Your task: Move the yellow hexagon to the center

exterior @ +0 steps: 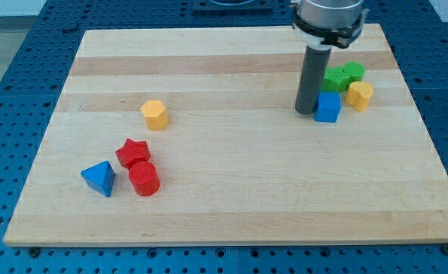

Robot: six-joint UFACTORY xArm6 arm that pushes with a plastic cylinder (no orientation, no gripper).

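- Progress looked nil: the yellow hexagon (155, 114) sat in the left half of the worktop (232, 198), left of centre and apart from every other block.
- My tip (307, 112) stood far off at the upper right, touching or just beside the blue cube (328, 107), near two green blocks (343, 76) and a second yellow block (359, 96).
- No jaws on this rig, just a rod, so nothing was grasped.
- Left to do, I judged: the whole push.

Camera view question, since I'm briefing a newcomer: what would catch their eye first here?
First the dark rod at the view's upper right, my tip resting just left of a blue cube in a cluster with two green blocks and a yellow block. Next, the yellow hexagon alone at centre-left, above a red star, red cylinder and blue triangle.
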